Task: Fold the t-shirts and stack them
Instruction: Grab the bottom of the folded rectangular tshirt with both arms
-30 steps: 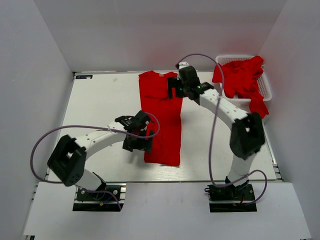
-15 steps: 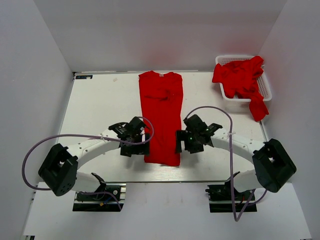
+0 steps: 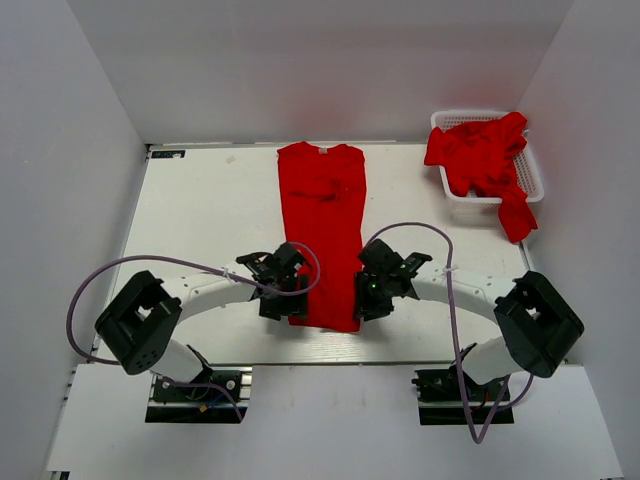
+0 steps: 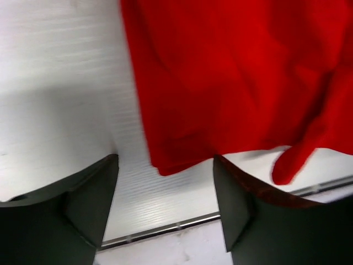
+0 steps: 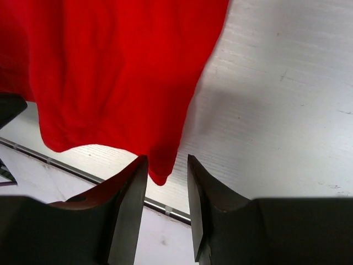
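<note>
Both arms have closed in on the near hem since a moment ago, the right one having come all the way back from the collar end. The left end effector (image 3: 284, 292) straddles the hem's left corner with its jaws wide and nothing held. The right end effector (image 3: 368, 296) has narrowed to a slim gap around the right corner, with cloth between the jaws but not visibly pinched. The t-shirt (image 3: 322, 225) lies mid-bench, already folded lengthwise into a long strip, collar at the far end. By my reading the crosswise folds are still to do and nothing is stacked. A heap of t-shirts (image 3: 478, 155) waits in the white lattice basket (image 3: 541, 186) at the far right, one draped over its rim. The bench (image 3: 200, 220) is white and ribbed, boxed in by plain white walls (image 3: 300, 70).
</note>
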Controlling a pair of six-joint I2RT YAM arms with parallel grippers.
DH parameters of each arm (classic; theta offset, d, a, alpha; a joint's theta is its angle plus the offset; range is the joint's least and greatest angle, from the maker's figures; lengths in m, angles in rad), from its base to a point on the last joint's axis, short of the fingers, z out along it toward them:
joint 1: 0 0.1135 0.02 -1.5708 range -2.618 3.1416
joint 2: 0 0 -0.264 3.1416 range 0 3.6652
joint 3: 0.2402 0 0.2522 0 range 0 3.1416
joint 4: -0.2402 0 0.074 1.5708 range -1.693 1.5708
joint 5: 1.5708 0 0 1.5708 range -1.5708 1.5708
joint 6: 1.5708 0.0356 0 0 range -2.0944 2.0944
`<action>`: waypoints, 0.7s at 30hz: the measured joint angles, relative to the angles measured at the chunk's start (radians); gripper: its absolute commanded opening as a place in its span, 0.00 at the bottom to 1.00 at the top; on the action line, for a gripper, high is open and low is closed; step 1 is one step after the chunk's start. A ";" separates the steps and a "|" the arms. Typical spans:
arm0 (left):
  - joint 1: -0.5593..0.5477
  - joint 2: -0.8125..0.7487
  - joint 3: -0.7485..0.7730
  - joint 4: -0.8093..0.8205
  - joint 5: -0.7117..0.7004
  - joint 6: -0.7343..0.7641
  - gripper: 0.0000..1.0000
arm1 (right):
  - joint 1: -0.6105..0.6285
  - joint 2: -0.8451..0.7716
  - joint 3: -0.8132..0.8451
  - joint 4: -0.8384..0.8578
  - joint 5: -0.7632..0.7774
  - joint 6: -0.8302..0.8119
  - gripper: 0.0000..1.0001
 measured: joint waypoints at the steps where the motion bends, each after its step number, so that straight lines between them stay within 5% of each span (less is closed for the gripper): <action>1: -0.006 -0.002 -0.007 0.017 0.010 -0.006 0.75 | 0.002 0.002 0.000 0.000 0.000 0.003 0.41; 7: -0.045 -0.006 -0.042 0.124 0.053 -0.034 0.57 | 0.006 0.046 0.000 0.003 -0.017 0.019 0.34; 9: -0.055 0.007 -0.040 0.146 0.062 -0.047 0.33 | 0.009 0.057 0.000 0.003 -0.022 0.019 0.18; 10: -0.060 0.019 -0.037 0.153 0.059 -0.049 0.19 | 0.010 0.060 0.000 0.004 -0.024 0.017 0.00; 11: -0.064 0.033 -0.033 0.160 0.061 -0.050 0.04 | 0.011 0.061 0.000 0.004 -0.026 0.018 0.00; 12: -0.069 0.042 -0.029 0.164 0.064 -0.058 0.00 | 0.011 0.061 0.000 0.005 -0.028 0.021 0.00; 21: -0.090 -0.069 -0.109 0.085 0.021 -0.170 0.00 | 0.011 -0.085 -0.097 -0.008 -0.025 0.066 0.00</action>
